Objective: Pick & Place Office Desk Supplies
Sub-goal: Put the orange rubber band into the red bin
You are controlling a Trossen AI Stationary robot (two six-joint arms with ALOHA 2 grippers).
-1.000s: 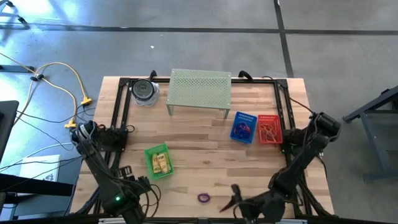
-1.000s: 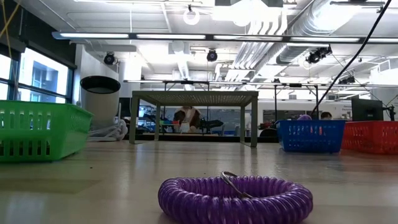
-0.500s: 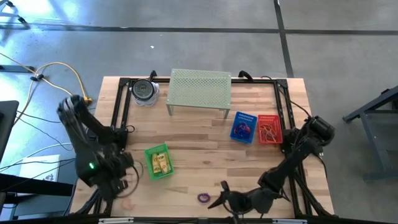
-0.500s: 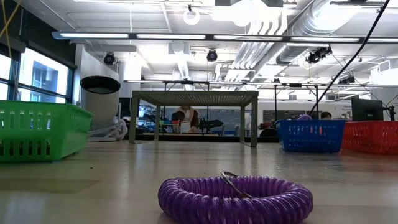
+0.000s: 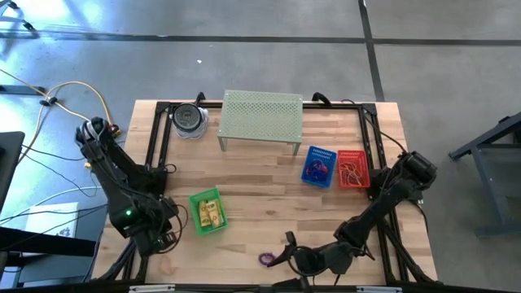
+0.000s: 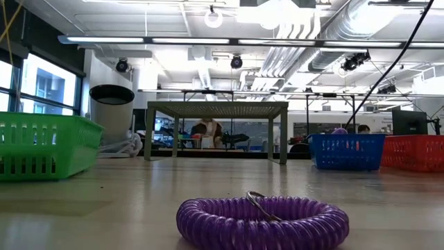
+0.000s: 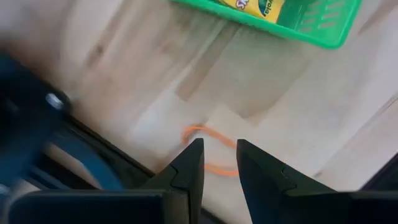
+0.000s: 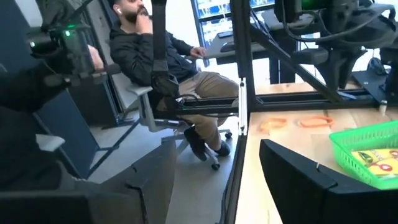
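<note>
The purple coiled loop (image 5: 266,259) lies flat on the table (image 5: 260,203) near its front edge, in the same spot as a second ago; in the low view it (image 6: 262,221) sits alone, with nothing touching it.

My right gripper (image 5: 282,251) has travelled along the front edge toward that loop and is now well above the table, pointing nearly level, fingers spread wide with nothing between them. Judgement: the approach is far from complete, and the grasp is not yet made.

My left arm has swung back from the front edge toward the table's left side. My left gripper (image 7: 217,155) has narrowed to a small gap and holds nothing; an orange loop (image 7: 208,149) lies on the wood beyond its fingertips, near the green basket (image 7: 311,28) that holds yellow packets (image 7: 258,6).

Judgement: one pickup is in preparation – orange on the left. The left gap probably needs widening before it can take the orange loop.
</note>
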